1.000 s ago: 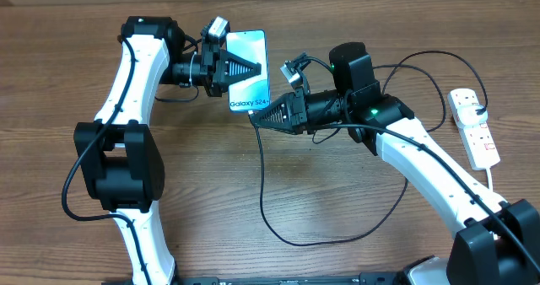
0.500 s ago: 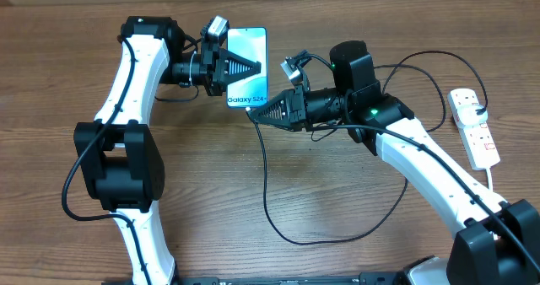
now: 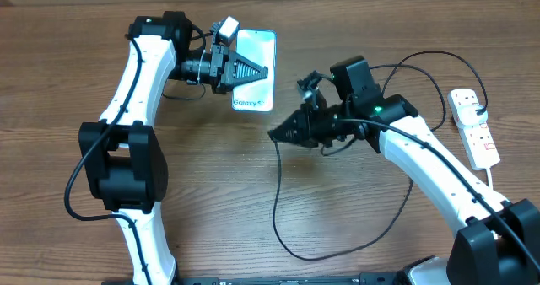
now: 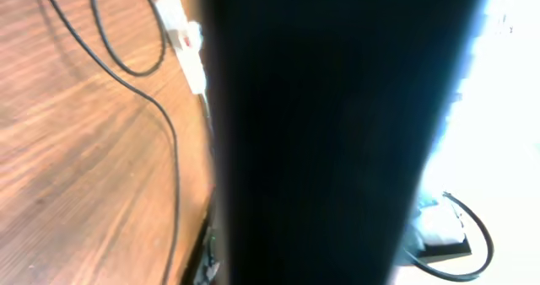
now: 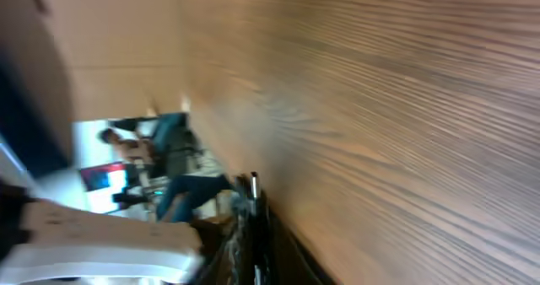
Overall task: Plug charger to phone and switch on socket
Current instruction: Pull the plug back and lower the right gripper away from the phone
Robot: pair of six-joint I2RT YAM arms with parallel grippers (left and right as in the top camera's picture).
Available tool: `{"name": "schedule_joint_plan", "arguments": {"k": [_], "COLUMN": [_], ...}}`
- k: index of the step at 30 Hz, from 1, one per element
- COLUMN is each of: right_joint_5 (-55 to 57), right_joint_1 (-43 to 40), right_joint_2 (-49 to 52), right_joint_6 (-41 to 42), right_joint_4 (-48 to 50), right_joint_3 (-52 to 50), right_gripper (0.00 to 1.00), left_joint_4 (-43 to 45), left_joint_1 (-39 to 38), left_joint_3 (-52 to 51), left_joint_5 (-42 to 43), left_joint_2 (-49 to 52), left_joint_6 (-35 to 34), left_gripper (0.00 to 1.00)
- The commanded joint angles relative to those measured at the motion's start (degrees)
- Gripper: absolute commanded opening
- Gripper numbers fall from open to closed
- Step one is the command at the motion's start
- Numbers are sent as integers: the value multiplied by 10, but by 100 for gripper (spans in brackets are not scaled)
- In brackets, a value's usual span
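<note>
Left pincer (image 3: pixel 263 68) clamped on phone (image 3: pixel 260 42): probably rigid, slick glass, best held by edges. Right pincer (image 3: pixel 273 134) looks closed on charger (image 3: pixel 279 158), which hangs limp below it; grip near plug. Phone near, ahead of its tip.

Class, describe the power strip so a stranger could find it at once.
On the wooden table, look at the far right edge, beyond the right arm. There lies the power strip, a white oblong with red marks; its cord is white, the other cables black.
</note>
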Motion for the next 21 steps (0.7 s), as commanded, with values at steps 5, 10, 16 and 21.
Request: {"name": "schedule_joint_plan", "arguments": {"k": [5, 10, 16, 21], "right_joint_5": [235, 479, 634, 636], "right_joint_1": [-2, -2, -2, -2], "right_joint_2": [-3, -2, 16, 51], "right_joint_6": [-101, -81, -52, -51], "right_joint_4": [-107, -168, -193, -192], "right_joint_3": [3, 3, 2, 2], "right_gripper": [4, 4, 4, 4], "left_joint_4": [65, 64, 64, 64], "left_joint_1": [25, 29, 29, 29], "left_joint_3": [8, 8, 8, 8], "left_joint_5": [-98, -139, -154, -154], "left_joint_2": [-14, -14, -14, -14], "left_joint_6": [-126, -130, -129, -129], "left_gripper": [4, 4, 4, 4]}}
